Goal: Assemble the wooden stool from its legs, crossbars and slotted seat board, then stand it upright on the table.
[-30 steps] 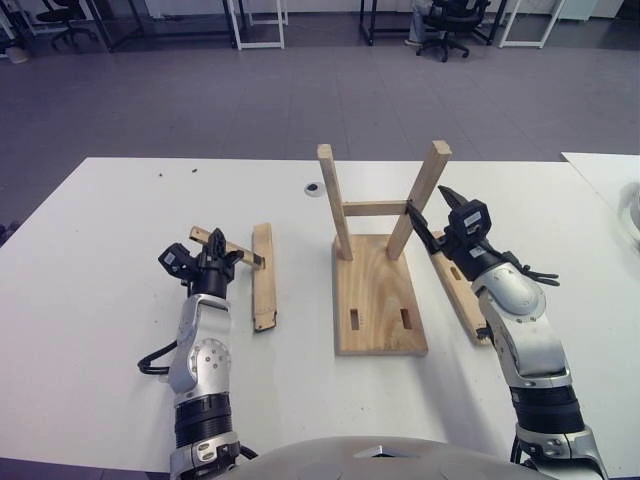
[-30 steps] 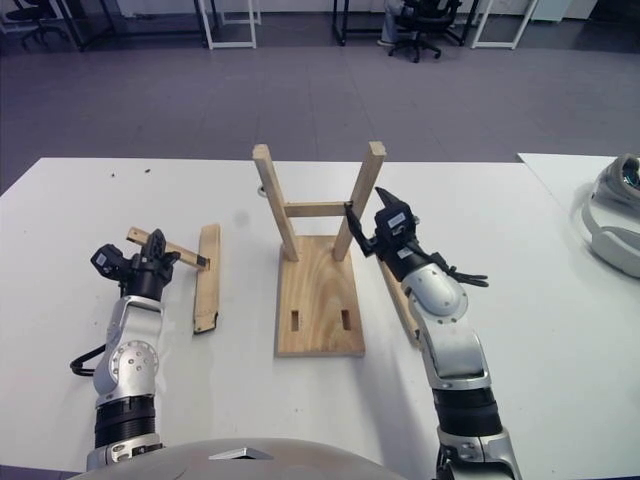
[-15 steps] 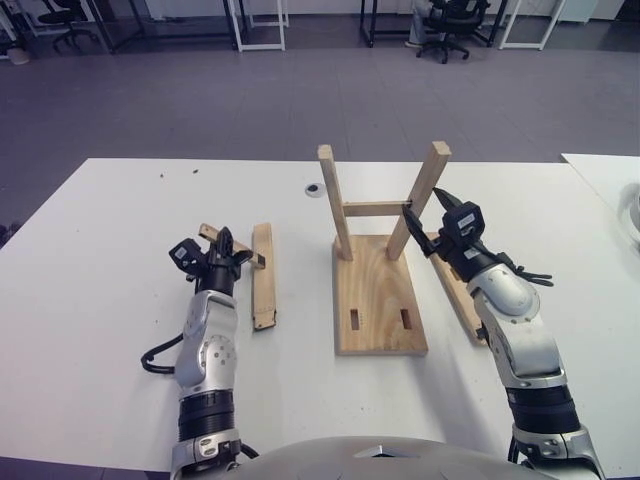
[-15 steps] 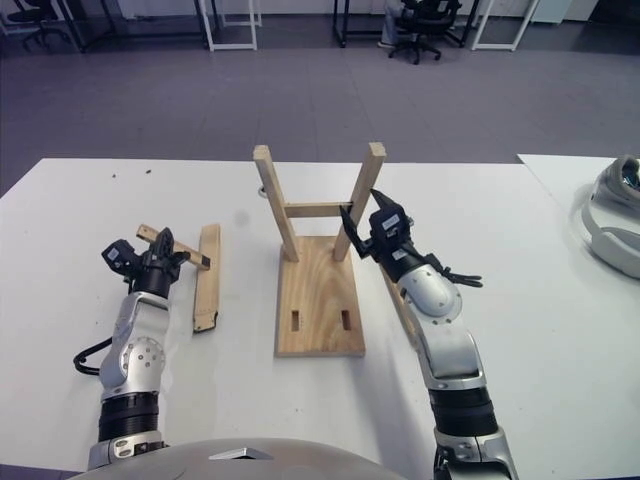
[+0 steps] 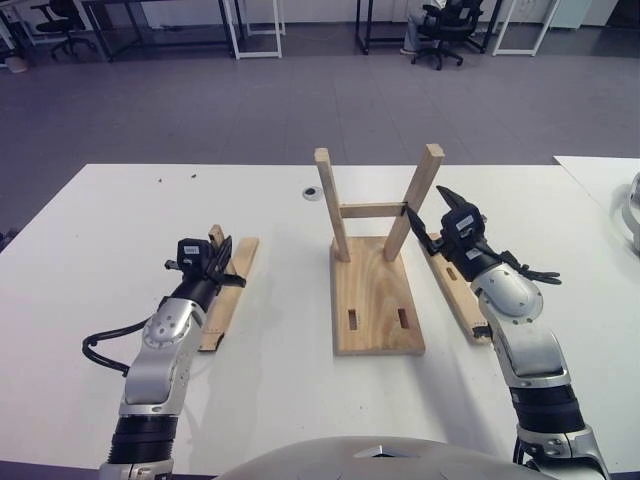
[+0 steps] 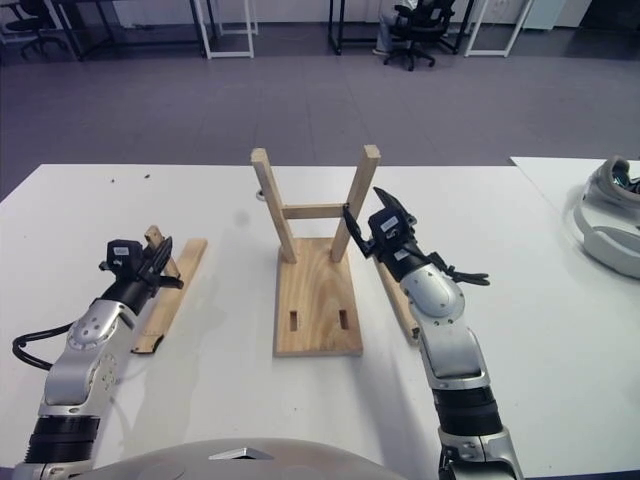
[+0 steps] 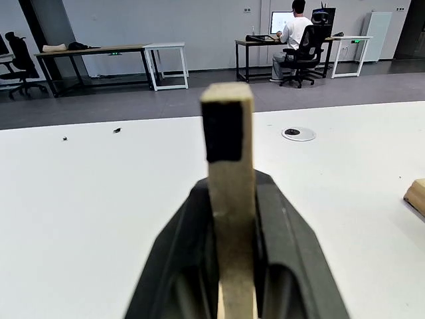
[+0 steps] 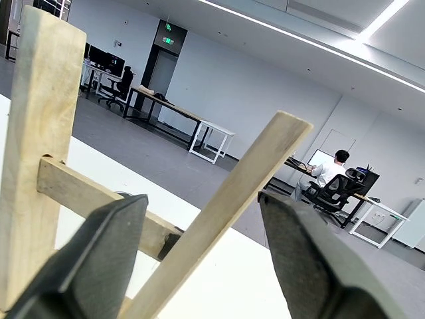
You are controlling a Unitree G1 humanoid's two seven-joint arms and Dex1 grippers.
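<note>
White table (image 5: pixel 280 400), seat board (image 5: pixel 377 310) flat at centre, loose leg (image 5: pixel 456 290) right, another leg (image 5: pixel 231 292) left, grommet (image 5: pixel 312 194) behind.

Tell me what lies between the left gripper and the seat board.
Left eye view: a loose leg beside the left gripper, then bare table to the seat board.

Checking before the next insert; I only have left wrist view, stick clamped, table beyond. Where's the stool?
Observer: Seat board lies flat mid-table, right of the left gripper; two legs joined by a crossbar stand at its far end.
Operator: Right arm?
Observer: Right gripper is open, fingers either side of the right standing leg.
Operator: Free slots?
Observer: Two empty slots at the board's near end.
</note>
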